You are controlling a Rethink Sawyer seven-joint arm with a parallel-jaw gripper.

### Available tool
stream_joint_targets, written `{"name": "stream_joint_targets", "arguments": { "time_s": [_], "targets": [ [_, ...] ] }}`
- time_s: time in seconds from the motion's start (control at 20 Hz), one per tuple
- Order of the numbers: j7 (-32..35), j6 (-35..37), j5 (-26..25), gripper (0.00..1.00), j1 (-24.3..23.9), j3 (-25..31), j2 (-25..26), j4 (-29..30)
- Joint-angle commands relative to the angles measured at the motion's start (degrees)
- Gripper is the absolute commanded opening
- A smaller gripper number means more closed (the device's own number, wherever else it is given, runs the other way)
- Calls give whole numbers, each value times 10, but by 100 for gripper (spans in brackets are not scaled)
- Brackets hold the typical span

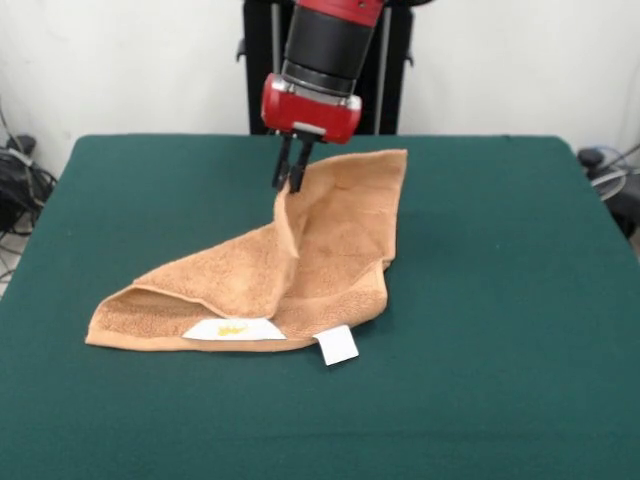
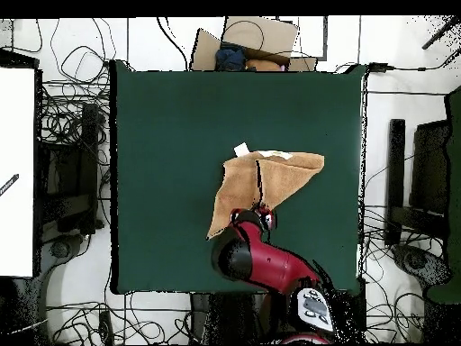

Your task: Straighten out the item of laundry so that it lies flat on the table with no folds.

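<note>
Gripper (image 1: 291,178): pinching a raised fold of the hand towel (image 1: 300,270).
Towel: lying folded over itself on the green table (image 1: 500,300), white tags (image 1: 337,344) showing.

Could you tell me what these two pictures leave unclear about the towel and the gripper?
- Towel, front view: the upper fold covers the layer beneath.
- Yellow mark on the tag, front view: too small to read.
- Gripper, overhead view: the red arm covers it.
</note>
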Motion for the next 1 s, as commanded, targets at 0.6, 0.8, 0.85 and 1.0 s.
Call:
{"name": "stream_joint_targets", "arguments": {
  "time_s": [0.6, 0.8, 0.85, 1.0],
  "targets": [
    [161, -53, 4, 0, 17, 65, 110, 31],
    [162, -45, 7, 0, 18, 64, 96, 41],
    [167, -49, 3, 0, 10, 70, 91, 49],
    [169, -47, 0, 0, -3, 81, 83, 57]
  ]
}}
